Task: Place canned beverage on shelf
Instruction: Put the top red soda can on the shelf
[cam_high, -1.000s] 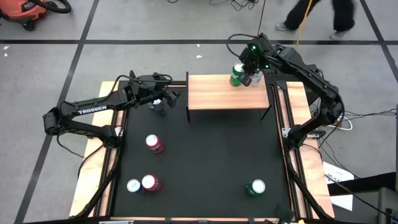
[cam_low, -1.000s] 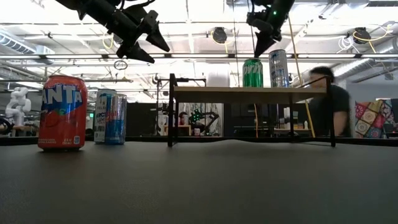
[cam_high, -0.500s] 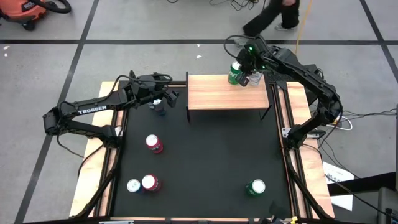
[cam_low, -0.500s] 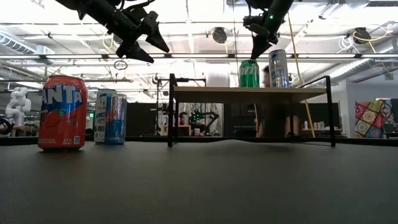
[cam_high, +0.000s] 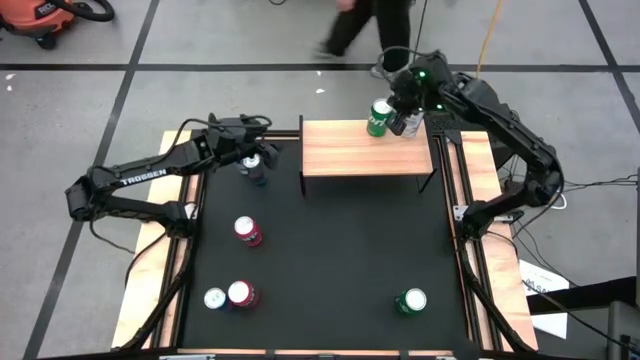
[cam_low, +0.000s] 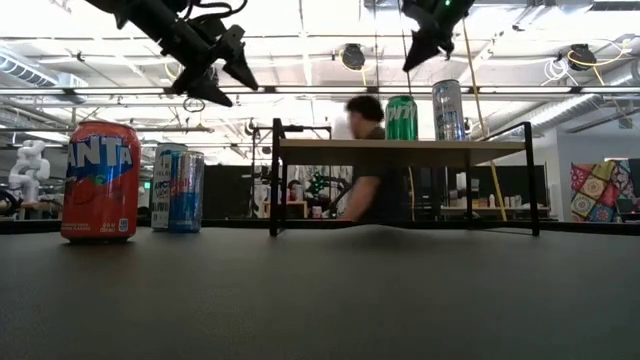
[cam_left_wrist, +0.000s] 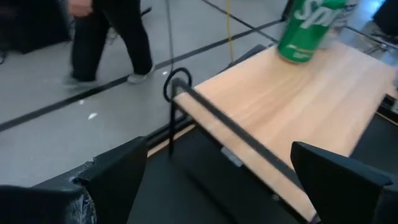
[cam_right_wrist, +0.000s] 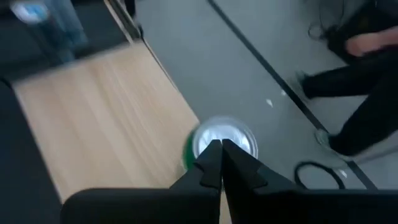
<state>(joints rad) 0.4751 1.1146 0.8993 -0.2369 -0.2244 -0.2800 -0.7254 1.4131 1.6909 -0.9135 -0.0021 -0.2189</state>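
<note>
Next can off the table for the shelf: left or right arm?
Left, probably. The left pincer hangs open beside the wood-topped black-legged shelf, on the red soda can's side. The right pincer is shut above the green can standing on the shelf.

green soda can on light wood plank shelf, far edge | silver can just right of it

Black mat carrying loose cans — a red Fanta can, a blue-and-silver can, a green can. Person in dark clothes walking behind the table.
</note>
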